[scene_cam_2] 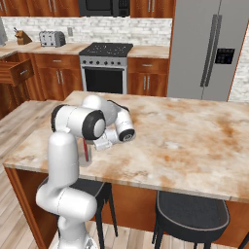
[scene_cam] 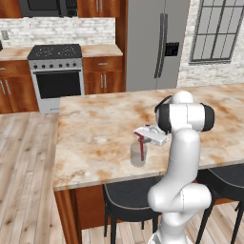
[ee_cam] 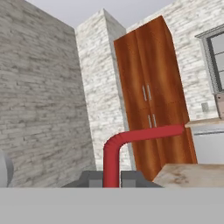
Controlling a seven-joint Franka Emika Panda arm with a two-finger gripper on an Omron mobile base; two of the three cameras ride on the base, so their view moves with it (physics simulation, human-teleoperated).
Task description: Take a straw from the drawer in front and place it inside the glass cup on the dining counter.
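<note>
The tool (scene_cam: 142, 136) is clamped shut on the bent upper end of the straw (scene_cam: 142, 147), a light, slippery-looking item standing in the fragile-looking glass cup (scene_cam: 138, 155).

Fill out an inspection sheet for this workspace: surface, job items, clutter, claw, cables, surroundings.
Surface: dining counter, beige marble with rust patches, bare apart from the cup.
Job items: glass cup upright near the counter's near edge; red straw with its lower end inside the cup, its top bent over; drawer pulled open at far left.
Clutter: nothing seen on the counter.
Claw: claw shut on the straw's top, directly above the cup.
Cables: nothing seen.
Surroundings: stove, fridge, window, dark stools under the counter's edge, toaster on the back counter.
</note>
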